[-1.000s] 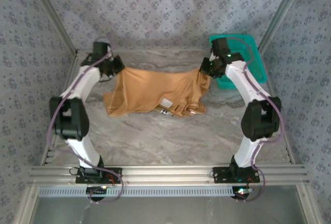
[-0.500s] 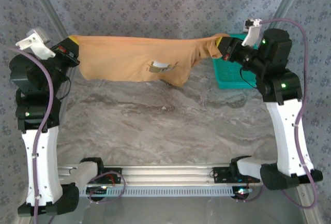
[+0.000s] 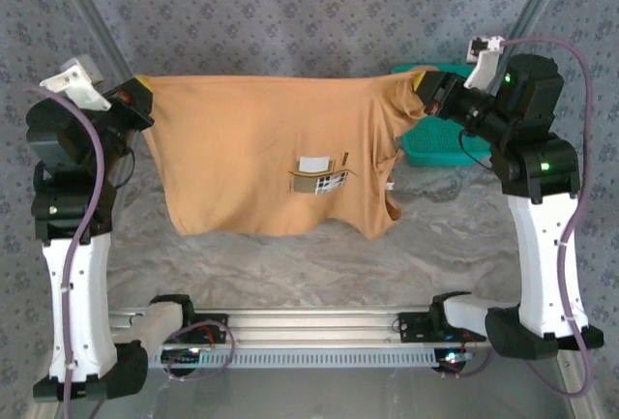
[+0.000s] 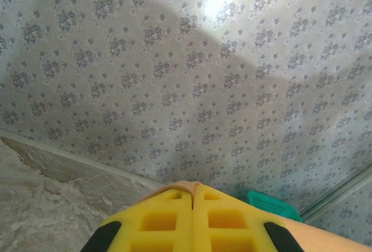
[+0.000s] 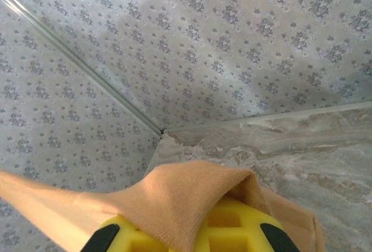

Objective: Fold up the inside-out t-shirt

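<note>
**Shirt strung between both arms, left of the basket**

The t-shirt [image 3: 261, 158] hangs spread flat, just left of the teal basket [image 3: 447, 151]. Its top edge is pulled taut and its hem hangs lower than the basket in the top view. Can't tell if the hem touches the table [image 3: 290, 274].

- The left gripper [image 3: 138, 102] is clamped on the top corner farthest from the basket.
- The right gripper [image 3: 426, 90] is clamped on the near corner, overlapping the basket's left end from above.
- The white label [image 3: 313, 163] faces the camera mid-shirt, left of the basket.
- Left wrist view: yellow pads [image 4: 163, 220] pressed together with a tan cloth sliver at the tip, basket to their right.
- Right wrist view: cloth is draped over the pads.
</note>
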`<control>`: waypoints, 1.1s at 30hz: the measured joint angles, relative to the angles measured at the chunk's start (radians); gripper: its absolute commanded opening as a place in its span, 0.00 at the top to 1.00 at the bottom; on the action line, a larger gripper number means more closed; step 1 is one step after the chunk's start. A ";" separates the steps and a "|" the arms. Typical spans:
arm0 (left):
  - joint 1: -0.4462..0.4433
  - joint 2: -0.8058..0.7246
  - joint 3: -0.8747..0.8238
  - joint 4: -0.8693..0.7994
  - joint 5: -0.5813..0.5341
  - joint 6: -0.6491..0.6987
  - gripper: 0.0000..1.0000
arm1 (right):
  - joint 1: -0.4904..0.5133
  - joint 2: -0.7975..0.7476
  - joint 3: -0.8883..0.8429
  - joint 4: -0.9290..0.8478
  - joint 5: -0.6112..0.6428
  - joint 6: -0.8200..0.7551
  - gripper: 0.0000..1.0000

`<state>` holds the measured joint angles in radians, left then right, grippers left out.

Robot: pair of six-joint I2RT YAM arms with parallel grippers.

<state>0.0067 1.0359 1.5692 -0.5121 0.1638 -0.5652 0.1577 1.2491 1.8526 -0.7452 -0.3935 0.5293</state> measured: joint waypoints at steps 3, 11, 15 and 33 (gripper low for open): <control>0.002 0.101 -0.029 0.046 0.002 0.000 1.00 | -0.006 0.103 0.026 0.025 0.002 -0.005 1.00; 0.012 0.346 -0.216 0.088 0.011 -0.015 1.00 | -0.011 0.424 0.006 0.047 0.010 -0.007 1.00; 0.013 0.317 -0.192 0.089 0.023 -0.014 1.00 | -0.013 0.397 -0.002 0.042 0.012 -0.008 1.00; 0.013 -0.163 -0.056 0.099 0.027 0.000 1.00 | -0.021 -0.248 -0.125 0.220 0.012 -0.037 1.00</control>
<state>0.0200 0.8730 1.5127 -0.4133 0.1913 -0.5655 0.1368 1.0016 1.7279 -0.5255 -0.3813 0.4919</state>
